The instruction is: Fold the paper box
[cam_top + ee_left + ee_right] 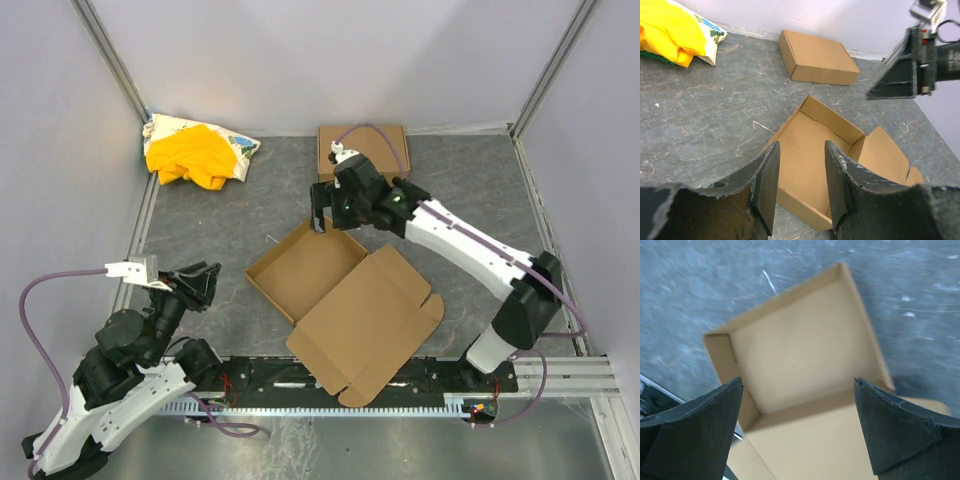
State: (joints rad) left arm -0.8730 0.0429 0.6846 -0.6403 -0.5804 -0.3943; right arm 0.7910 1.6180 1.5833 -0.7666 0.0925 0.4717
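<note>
The left gripper is hovering at the near left of the table, jaws narrowly parted and empty. The paper box is lying at table centre as an open tray, its lid spreading flat toward the near edge. The right gripper is hanging over the tray's far corner, jaws spread wide. A closed cardboard box and a yellow cloth bundle are sitting by the far wall.
</note>
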